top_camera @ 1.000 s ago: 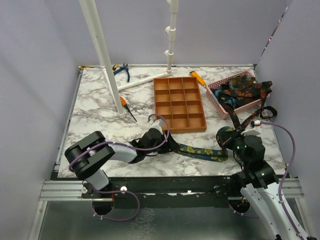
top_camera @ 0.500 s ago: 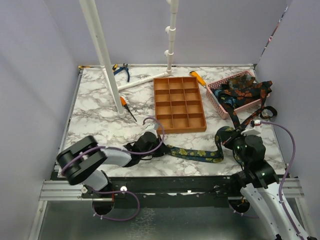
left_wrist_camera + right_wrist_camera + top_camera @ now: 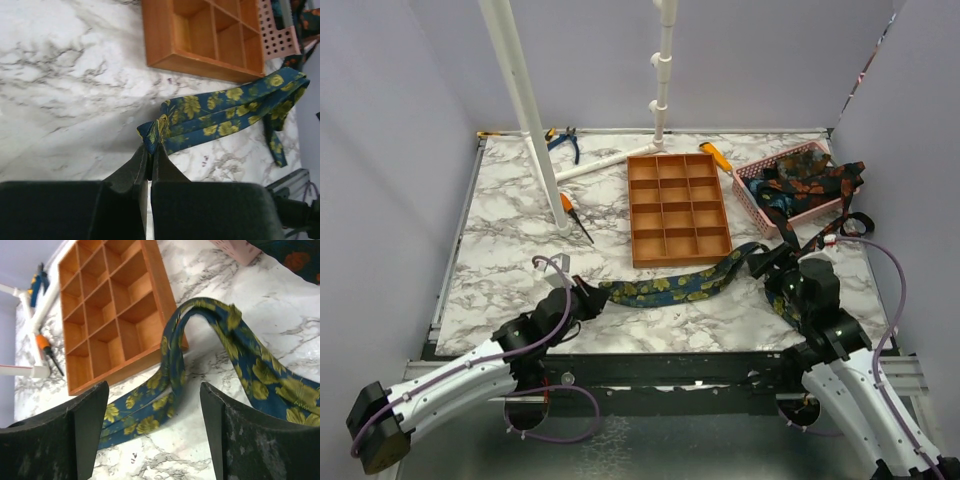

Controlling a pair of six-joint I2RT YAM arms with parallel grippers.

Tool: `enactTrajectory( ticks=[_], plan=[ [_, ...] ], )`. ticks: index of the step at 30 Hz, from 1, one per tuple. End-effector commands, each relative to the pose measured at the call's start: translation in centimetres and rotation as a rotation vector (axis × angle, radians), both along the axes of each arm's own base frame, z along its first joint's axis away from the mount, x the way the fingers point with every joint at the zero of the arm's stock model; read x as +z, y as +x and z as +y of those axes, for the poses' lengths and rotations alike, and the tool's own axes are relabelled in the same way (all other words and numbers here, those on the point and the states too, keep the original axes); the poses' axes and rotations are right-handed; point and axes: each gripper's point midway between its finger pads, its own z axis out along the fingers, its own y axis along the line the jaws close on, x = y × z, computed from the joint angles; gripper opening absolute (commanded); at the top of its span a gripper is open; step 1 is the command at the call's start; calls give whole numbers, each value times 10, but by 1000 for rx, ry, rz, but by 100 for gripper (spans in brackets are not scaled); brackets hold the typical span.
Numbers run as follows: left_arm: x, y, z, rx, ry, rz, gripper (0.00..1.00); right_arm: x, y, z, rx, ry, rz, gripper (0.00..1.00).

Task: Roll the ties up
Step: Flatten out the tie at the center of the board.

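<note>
A navy tie with yellow flowers (image 3: 670,285) lies stretched across the marble in front of the orange tray (image 3: 678,207). My left gripper (image 3: 588,297) is shut on its left end, and the folded tip is pinched between the pads (image 3: 150,150). At its right end the tie (image 3: 250,365) arches up in a loop beside the tray corner. My right gripper (image 3: 154,390) hangs open just above that stretch, with its fingers apart on either side and nothing held. More ties (image 3: 805,180) are heaped in the pink basket (image 3: 752,200) and spill over its near side.
White pipe posts (image 3: 525,110) rise from the back left. An orange-handled screwdriver (image 3: 572,215), blue pliers (image 3: 563,142) and an orange cutter (image 3: 717,157) lie around the tray. A loose tie strap (image 3: 855,222) trails off the basket toward the right wall.
The left gripper shut on the tie's end and pulled it left and up, drawing the tie out. The right gripper opened and let go of the other end.
</note>
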Motion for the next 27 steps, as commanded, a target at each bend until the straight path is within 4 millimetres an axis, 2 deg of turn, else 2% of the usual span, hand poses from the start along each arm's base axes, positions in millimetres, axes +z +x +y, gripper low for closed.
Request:
enactTrajectory(
  ticks=[1,8,11,14,16,22,24,27],
  plan=[
    [-49,-15,43,111,120,110,0,-17,8,-5,-86,38,58,79],
    [-35,-9,57,207,64,71,0,-63,-4,-11,-204,97,257,81],
    [-31,-7,60,224,46,56,0,-79,-9,-18,-285,142,282,82],
    [-30,-8,60,225,34,49,0,-80,-5,-22,-346,201,247,86],
    [-31,-8,60,223,29,47,0,-80,1,-24,-379,223,227,93],
    [-31,-9,58,211,27,48,0,-81,22,-32,-462,231,233,96],
    [-31,-10,58,208,26,48,0,-90,28,-42,-500,223,268,96],
    [-29,-10,58,210,19,45,0,-100,31,-71,-576,170,295,96]
  ],
)
